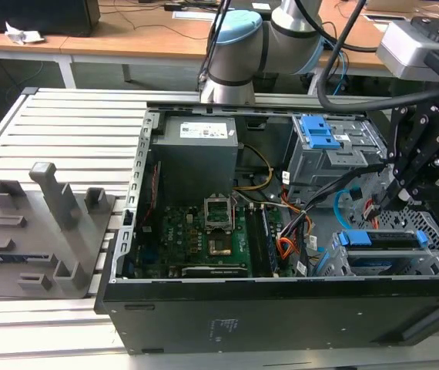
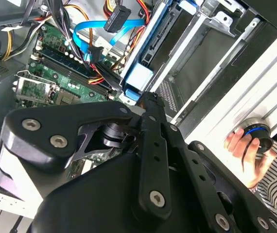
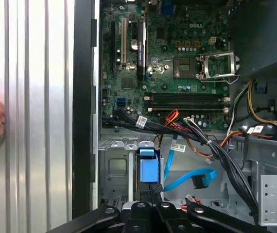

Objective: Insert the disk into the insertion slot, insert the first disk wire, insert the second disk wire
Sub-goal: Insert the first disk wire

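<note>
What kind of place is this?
Probably a robotics lab: a robot arm stands by an opened desktop computer on a slotted aluminium table, with wooden desks behind.

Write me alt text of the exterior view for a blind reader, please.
The gripper hangs above the blue-framed disk at the exterior view's right, inside an open computer case on a slatted metal table. A light-blue cable loops nearby.

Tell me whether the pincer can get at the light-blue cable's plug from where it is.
Likely yes. The light-blue cable's plug lies in the open beside the pincer, which is at the disk's blue carrier. The black cables run past it, not over it.
</note>
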Controlling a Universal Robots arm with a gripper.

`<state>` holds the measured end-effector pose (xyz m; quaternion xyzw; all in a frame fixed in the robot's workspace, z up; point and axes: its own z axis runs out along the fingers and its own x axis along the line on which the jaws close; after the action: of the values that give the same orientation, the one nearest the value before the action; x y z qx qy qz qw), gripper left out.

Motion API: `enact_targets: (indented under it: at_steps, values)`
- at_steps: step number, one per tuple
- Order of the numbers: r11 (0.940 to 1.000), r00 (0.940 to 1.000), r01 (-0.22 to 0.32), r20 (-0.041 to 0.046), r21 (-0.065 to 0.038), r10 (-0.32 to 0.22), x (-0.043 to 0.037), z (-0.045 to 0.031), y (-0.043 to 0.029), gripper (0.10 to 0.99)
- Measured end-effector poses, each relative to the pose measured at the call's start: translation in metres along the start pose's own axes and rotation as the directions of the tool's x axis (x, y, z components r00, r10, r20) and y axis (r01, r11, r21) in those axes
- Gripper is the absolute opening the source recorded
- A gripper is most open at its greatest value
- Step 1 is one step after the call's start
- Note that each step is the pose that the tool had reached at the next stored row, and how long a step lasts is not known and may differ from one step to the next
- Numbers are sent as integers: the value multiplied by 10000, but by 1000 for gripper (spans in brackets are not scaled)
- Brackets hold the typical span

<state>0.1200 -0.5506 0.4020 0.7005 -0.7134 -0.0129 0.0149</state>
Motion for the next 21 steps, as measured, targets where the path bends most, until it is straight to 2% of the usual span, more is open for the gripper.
enact_targets:
  at_steps: [6,8,11,14,21]
  values:
    - [10000,10000,4,-3,0,-4,-4,126,-20,106]
    - [10000,10000,4,-1,0,-4,-37,128,-62,106]
    - [10000,10000,23,-1,0,-23,-159,127,-87,106]
    - [10000,10000,34,-3,0,-34,-245,129,-131,106]
    - [10000,10000,33,-6,0,-33,-248,162,-142,106]
